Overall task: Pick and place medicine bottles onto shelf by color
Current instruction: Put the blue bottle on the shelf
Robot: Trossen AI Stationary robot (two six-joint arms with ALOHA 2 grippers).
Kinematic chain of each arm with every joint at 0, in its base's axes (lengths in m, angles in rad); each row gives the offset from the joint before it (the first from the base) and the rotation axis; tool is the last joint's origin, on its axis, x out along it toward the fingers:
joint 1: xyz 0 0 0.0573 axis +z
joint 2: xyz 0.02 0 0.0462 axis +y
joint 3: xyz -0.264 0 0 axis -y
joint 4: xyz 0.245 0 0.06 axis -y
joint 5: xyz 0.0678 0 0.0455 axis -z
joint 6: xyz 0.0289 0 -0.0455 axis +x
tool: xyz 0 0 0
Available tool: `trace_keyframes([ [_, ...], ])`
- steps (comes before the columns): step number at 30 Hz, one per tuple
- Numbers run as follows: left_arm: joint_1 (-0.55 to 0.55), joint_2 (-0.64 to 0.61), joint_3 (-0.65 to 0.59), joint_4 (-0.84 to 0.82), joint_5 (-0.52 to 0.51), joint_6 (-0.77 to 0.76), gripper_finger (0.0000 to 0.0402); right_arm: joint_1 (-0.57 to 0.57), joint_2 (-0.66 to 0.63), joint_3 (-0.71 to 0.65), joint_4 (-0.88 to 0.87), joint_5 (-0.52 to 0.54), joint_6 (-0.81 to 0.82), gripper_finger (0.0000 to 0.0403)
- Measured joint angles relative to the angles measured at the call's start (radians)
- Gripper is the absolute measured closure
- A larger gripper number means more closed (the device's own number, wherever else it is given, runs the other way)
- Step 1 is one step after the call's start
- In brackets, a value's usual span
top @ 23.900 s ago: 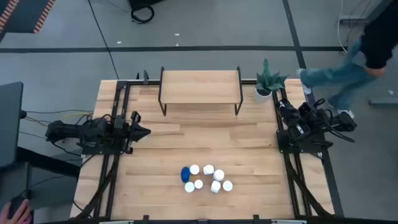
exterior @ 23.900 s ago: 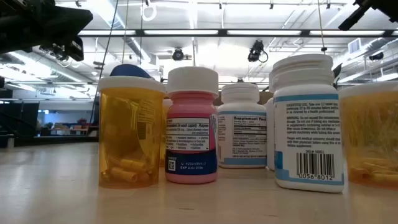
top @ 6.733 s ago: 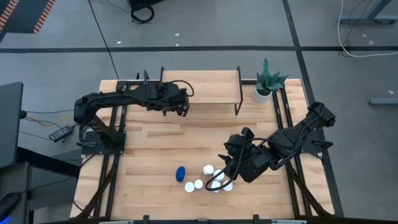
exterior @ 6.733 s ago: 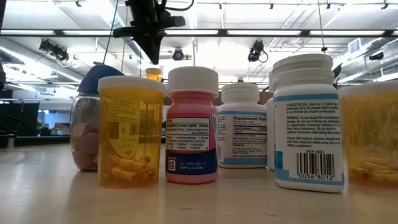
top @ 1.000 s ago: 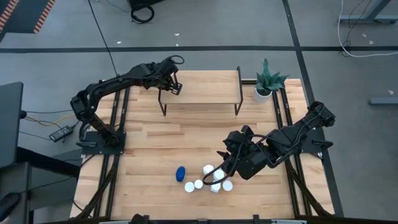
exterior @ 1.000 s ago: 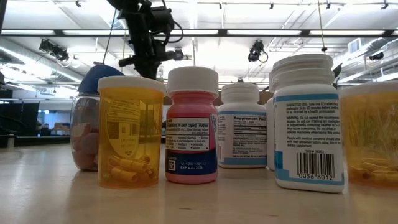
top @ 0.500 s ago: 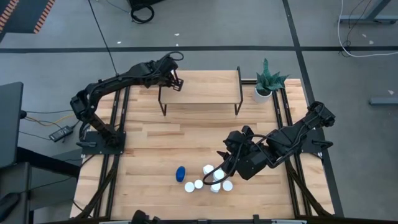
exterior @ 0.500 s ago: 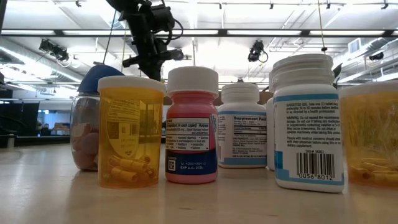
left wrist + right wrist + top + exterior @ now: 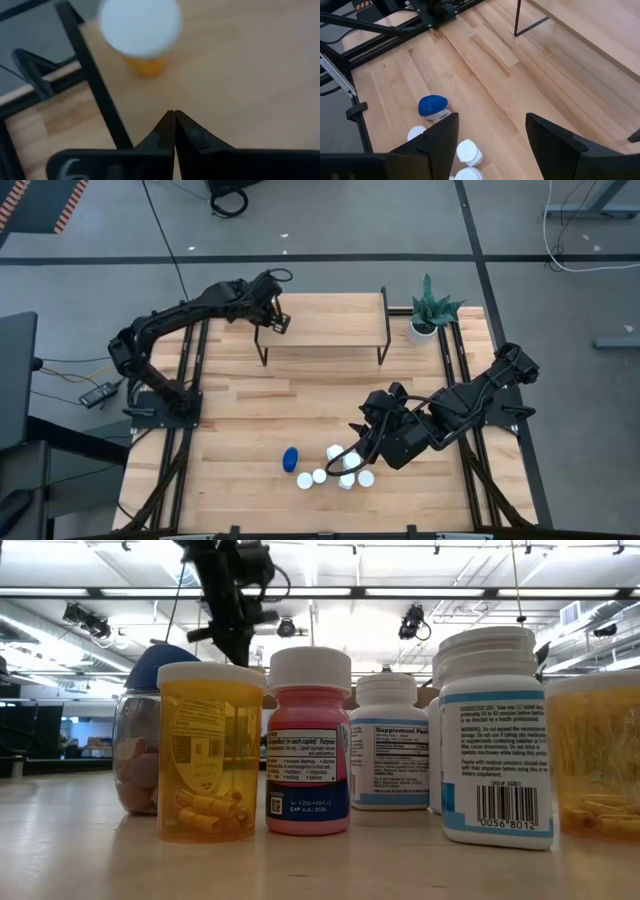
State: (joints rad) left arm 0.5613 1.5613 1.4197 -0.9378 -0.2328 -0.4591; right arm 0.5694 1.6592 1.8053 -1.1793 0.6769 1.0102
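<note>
Several medicine bottles stand bunched near the table's front edge: white caps [image 9: 335,451] and one blue-capped bottle [image 9: 290,458]. The low view shows them close up, among them an orange one [image 9: 208,750] and a pink one [image 9: 308,740]. My right gripper [image 9: 492,145] hovers part open high above the table and touches nothing. My left gripper [image 9: 174,117] is shut and empty over the left end of the shelf [image 9: 322,318]. Just ahead of it, an orange white-capped bottle [image 9: 140,30] stands on the shelf board.
A potted green plant [image 9: 430,315] stands at the far right corner, beside the shelf. Black rails [image 9: 180,440] run along both sides of the table. Bare wood lies between the shelf and the bunch of bottles.
My left gripper has moved inward to above the shelf's left end and is now shut. My right arm has swung in over the table and now keeps still.
</note>
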Motion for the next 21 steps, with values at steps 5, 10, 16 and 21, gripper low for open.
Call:
trace_keyframes([
  [5,-0.116,-0.114,0.0,-0.052,0.071,0.0,0.0398,-0.001,0.0,0.0,0.0,0.001,0.0,0.0164],
  [10,-0.27,-0.249,0.0,-0.087,0.169,-0.052,0.0389,-0.007,0.0,0.0,0.0,-0.009,0.058,0.0164],
  [16,-0.478,-0.309,0.0,-0.116,0.18,-0.268,0.036,-0.026,0.0,0.0,0.0,-0.023,0.116,0.0164],
  [21,-0.649,-0.28,0.0,-0.138,0.181,-0.391,0.0293,-0.05,0.0,0.0,-0.001,-0.082,0.151,0.0164],
])
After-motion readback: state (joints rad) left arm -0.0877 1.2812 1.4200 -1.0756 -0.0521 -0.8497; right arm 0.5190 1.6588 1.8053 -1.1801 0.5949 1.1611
